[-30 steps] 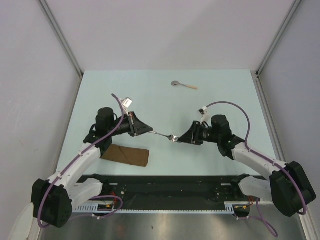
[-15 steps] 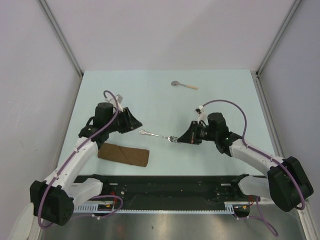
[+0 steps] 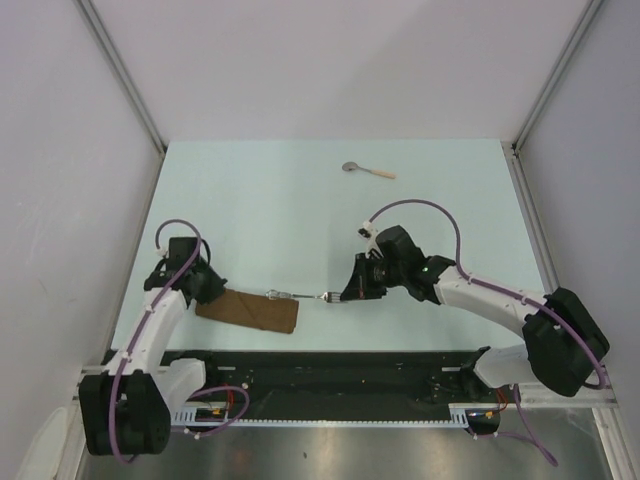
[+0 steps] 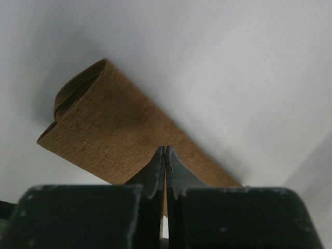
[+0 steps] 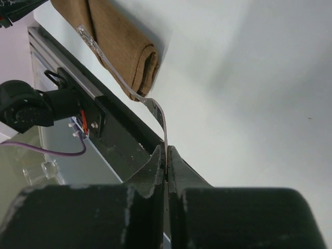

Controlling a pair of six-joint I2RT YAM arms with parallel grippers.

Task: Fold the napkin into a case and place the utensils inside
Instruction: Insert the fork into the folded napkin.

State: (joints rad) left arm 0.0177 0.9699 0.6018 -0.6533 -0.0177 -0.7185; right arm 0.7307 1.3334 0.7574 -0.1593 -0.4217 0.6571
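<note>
Brown cloth lay folded into the case (image 3: 250, 310), a narrow flat strip close to the near edge of the desk (image 3: 300, 215), toward its near-left corner. So we judged the folding done and the loading step in hand.

Our left gripper (image 3: 208, 292) sat at the case's left end with its jaws pressed together, tips on or just above the cloth. We could not tell whether they pinched a layer.

Our right gripper (image 3: 336, 296) was clamped on the tine end of the fork (image 3: 300, 296), near the middle of the near edge. It held the fork level, with the handle pointing left. In the right wrist view the handle appeared to lie along the top of the cloth at the case's right end, not inside it. In the right wrist view that end showed a slightly gaping fold. The spoon (image 3: 367, 171) lay well apart, near the far edge and right of centre, untouched.

We judged that the next move called for drawing the handle tip back to that opening, lowering it and sliding it leftward between the layers. The left gripper would need to pin the cloth so it did not skid or bunch. The spoon remained to be fetched.
</note>
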